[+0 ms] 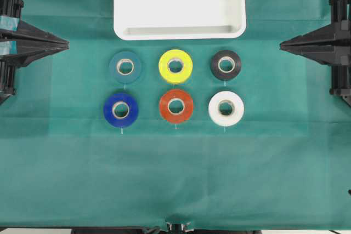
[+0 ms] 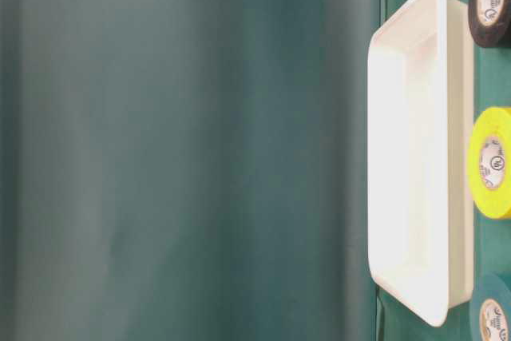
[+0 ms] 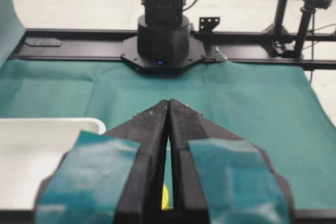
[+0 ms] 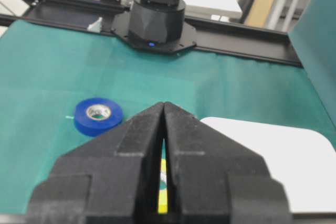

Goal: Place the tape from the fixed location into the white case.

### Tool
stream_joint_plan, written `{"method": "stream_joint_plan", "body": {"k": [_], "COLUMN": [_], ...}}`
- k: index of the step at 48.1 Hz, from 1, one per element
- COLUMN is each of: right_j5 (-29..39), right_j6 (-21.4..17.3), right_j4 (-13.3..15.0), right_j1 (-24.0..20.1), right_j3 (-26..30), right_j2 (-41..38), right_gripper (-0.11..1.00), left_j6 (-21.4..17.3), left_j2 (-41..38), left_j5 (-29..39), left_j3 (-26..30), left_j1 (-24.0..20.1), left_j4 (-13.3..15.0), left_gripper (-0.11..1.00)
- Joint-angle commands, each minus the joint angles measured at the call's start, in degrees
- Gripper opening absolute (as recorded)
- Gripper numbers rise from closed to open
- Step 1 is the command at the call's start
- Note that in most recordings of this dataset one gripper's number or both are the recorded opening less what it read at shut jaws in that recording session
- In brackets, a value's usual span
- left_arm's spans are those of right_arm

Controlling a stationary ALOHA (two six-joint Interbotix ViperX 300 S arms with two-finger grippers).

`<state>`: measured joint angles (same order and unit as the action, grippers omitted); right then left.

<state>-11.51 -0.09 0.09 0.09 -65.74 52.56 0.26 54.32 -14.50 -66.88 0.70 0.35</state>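
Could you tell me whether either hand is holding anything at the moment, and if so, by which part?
Nothing is held. The left hand and right hand are both shut on nothing at the table's sides, and the yellow tape lies untouched below the white case.

Six rolls lie in two rows of three on the cloth (image 1: pixel 175 179), midway between my left gripper (image 1: pixel 64 42) and right gripper (image 1: pixel 282 44). The tape (image 1: pixel 175 66) sits mid far row. The white case (image 1: pixel 179 5) lies just beyond it, apart.
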Motion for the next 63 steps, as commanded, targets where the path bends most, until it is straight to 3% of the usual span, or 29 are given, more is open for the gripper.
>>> {"method": "stream_joint_plan", "body": {"k": [1, 6, 10, 21, 26, 45, 63], "right_j5": [-0.4, -0.4, -0.3, -0.3, -0.2, 0.0, 0.0], "right_j6": [-0.1, -0.1, -0.1, -0.1, -0.1, -0.1, -0.1], "right_j4": [-0.1, -0.1, -0.1, 0.0, 0.0, 0.1, 0.0], "right_j1": [0.0, 0.0, 0.0, 0.0, 0.0, 0.0, 0.0], "right_j3": [1.7, 1.7, 1.7, 1.7, 1.7, 1.7, 1.8], "right_j2": [-0.3, -0.3, -0.3, -0.3, -0.3, -0.2, -0.2], "right_gripper": [0.0, 0.0, 0.0, 0.0, 0.0, 0.0, 0.0], "left_j6": [0.1, 0.1, 0.1, 0.0, 0.0, 0.0, 0.0], "left_j2": [-0.4, -0.4, -0.4, -0.4, -0.5, -0.4, -0.4], "left_j5": [-0.3, -0.3, -0.3, -0.3, -0.3, 0.0, 2.0], "left_j3": [1.5, 1.6, 1.5, 1.5, 1.6, 1.7, 2.0], "left_j1": [0.2, 0.4, 0.4, 1.1, 1.1, 0.5, -5.9], "left_j4": [0.2, 0.3, 0.2, 0.2, 0.3, 0.3, 0.3], "left_gripper": [0.02, 0.03, 0.14, 0.79, 0.98, 0.98, 0.98]}}
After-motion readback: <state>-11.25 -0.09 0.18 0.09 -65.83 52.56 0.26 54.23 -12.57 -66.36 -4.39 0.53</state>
